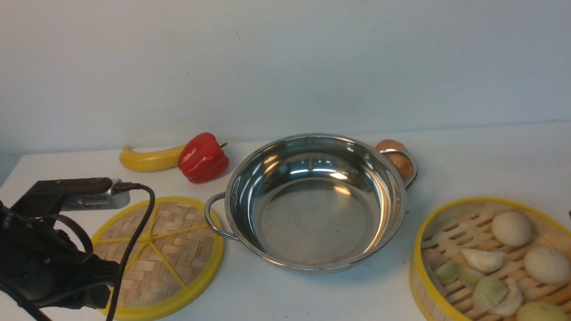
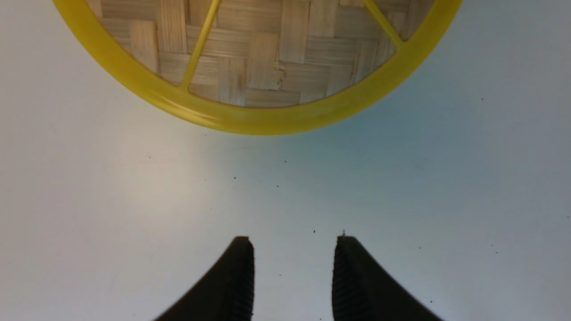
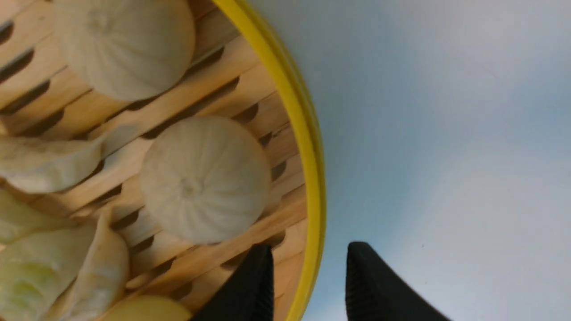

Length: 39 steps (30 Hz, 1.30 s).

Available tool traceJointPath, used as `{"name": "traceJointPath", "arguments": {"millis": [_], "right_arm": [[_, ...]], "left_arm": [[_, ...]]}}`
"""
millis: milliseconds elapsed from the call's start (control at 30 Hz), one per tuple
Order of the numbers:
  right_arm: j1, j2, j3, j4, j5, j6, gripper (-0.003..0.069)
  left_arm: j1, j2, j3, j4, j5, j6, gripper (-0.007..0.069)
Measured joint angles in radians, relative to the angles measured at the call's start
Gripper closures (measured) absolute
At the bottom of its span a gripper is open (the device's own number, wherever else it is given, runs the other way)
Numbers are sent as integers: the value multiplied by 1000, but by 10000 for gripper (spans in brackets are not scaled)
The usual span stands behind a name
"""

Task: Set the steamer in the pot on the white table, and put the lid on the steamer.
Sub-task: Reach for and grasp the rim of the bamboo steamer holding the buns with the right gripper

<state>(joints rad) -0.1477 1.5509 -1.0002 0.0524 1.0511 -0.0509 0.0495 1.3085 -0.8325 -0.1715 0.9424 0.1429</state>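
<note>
The left arm (image 1: 31, 267) sits low at the near left, angled downward. The left jaws stand parted and empty. The right jaws are parted too, fingers (image 3: 379, 285) clamping nothing.

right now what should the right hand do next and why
Probably close the right hand on the steamer's rim: its open fingers straddle the yellow rim, one inside, one outside. The steamer sits on the table beside the empty pot, so it needs gripping before lifting.
</note>
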Motion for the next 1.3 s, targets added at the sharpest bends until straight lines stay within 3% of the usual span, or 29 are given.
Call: {"name": "traceJointPath", "arguments": {"millis": [1300], "right_arm": [[0,147,-40,9,-45,-23,416]], "left_arm": [[0,8,0,-1,-23,4,384]]}}
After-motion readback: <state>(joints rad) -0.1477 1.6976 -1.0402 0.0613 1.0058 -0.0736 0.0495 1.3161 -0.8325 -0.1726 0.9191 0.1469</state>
